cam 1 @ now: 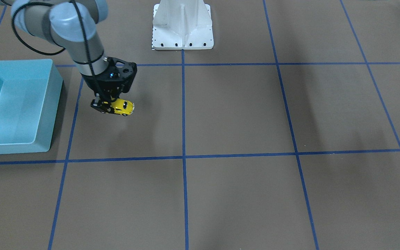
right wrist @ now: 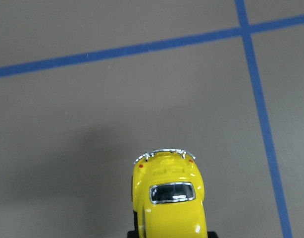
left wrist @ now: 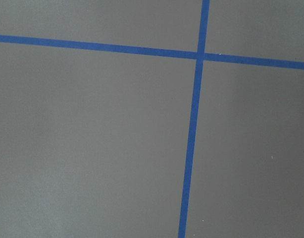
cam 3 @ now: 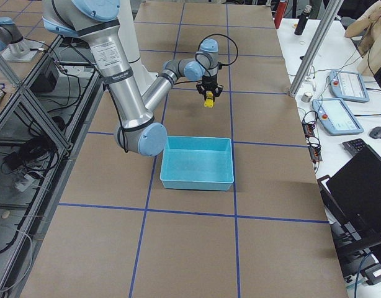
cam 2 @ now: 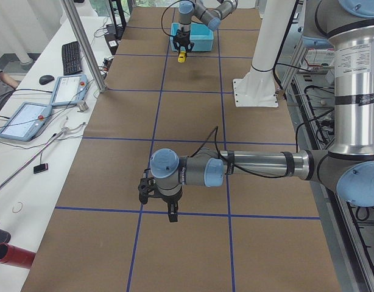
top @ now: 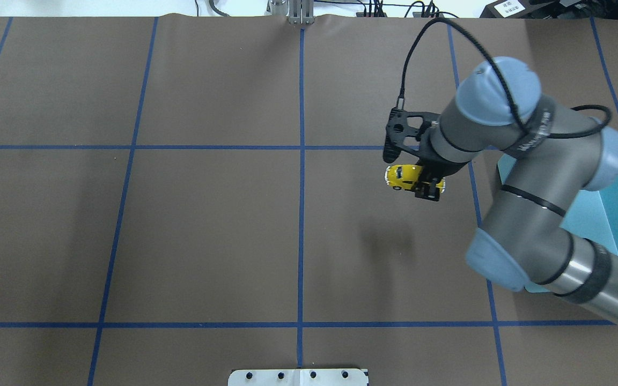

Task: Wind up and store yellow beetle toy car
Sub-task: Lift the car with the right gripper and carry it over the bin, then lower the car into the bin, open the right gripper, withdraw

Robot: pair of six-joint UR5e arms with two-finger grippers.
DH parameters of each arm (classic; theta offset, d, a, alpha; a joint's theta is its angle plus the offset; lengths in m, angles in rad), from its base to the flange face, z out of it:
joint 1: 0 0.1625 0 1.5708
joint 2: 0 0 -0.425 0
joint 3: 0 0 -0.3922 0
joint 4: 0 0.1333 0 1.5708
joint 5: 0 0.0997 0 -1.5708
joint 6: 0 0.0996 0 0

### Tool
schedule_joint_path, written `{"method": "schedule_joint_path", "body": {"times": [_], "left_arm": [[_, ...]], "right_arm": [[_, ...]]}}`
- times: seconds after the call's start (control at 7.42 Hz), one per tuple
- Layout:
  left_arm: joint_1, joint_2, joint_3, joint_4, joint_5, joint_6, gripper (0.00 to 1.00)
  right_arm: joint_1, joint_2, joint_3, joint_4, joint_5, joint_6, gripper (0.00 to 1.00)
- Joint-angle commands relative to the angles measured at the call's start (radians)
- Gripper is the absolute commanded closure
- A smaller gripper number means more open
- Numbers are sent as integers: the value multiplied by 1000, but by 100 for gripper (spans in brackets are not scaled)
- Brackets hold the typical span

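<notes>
Right tool (cam 1: 107, 105) clamped, raised, left tool (cam 2: 170, 213) pointing down

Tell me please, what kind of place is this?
Probably a robotics lab workcell, not a home. The table carries a blue tape grid, a white pedestal stands on it, and control tablets lie on a side desk. The right gripper holds the yellow beetle toy car.

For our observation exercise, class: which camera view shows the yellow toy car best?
The front-facing view: the yellow toy car shows nearly whole, side-on. The right wrist view is closest but crops it; overhead, the arm partly hides it; side views show it tiny; left wrist, nothing.
</notes>
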Motion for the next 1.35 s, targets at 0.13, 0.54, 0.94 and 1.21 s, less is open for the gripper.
{"method": "schedule_joint_path", "body": {"times": [0.13, 0.54, 0.94, 1.21], "left_arm": [[0, -4, 2, 11, 0, 1, 0], [0, -10, 9, 15, 0, 1, 0], [-1, -10, 11, 15, 0, 2, 0], [0, -10, 12, 15, 1, 2, 0]], "right_arm": [[238, -466, 268, -5, 136, -354, 100], [322, -629, 171, 144, 143, -549, 100], [317, -619, -98, 531, 192, -497, 100], [306, -534, -159, 531, 199, -443, 100]]}}
